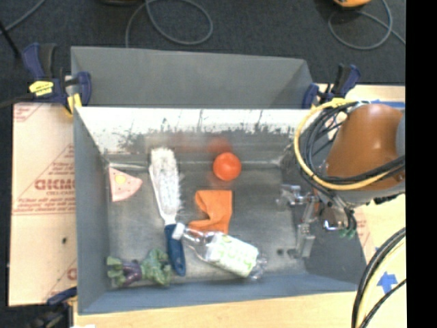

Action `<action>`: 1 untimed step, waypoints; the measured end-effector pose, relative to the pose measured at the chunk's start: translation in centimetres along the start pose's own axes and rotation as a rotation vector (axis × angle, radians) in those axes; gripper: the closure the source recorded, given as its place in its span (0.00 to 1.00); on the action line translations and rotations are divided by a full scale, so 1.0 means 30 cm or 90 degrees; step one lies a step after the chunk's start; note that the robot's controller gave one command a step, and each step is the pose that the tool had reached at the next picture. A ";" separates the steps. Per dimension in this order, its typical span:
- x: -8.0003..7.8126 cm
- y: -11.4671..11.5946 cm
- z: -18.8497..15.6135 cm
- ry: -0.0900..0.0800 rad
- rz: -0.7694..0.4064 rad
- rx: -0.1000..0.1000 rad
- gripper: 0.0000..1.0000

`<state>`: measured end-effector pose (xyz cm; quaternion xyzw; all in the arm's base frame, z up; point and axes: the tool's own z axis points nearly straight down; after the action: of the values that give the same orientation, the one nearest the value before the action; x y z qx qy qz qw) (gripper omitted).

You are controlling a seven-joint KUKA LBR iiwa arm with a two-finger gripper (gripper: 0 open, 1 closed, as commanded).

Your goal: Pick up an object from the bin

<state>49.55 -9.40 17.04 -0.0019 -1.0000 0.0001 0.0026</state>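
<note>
My gripper (pixel 304 228) hangs low at the bin's right side, over bare floor next to the right wall, with nothing seen in it. The nearest thing is a clear plastic bottle with a white and green label (pixel 231 253), lying on its side to the gripper's left near the front wall. An orange cloth (pixel 214 210) lies crumpled just behind the bottle. An orange ball (pixel 227 166) rests further back, near the middle of the bin.
A brush with white bristles and a blue handle (pixel 167 197) lies lengthwise left of centre. A pink wedge (pixel 123 184) sits at the left wall. A green and purple toy (pixel 140 270) lies in the front left corner. The arm's orange cover and cables overhang the right rim.
</note>
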 end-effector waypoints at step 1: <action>-0.006 0.001 -0.014 -0.005 -0.002 0.001 0.00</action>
<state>49.75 -9.37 17.46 -0.0005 -1.0000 0.0007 -0.0015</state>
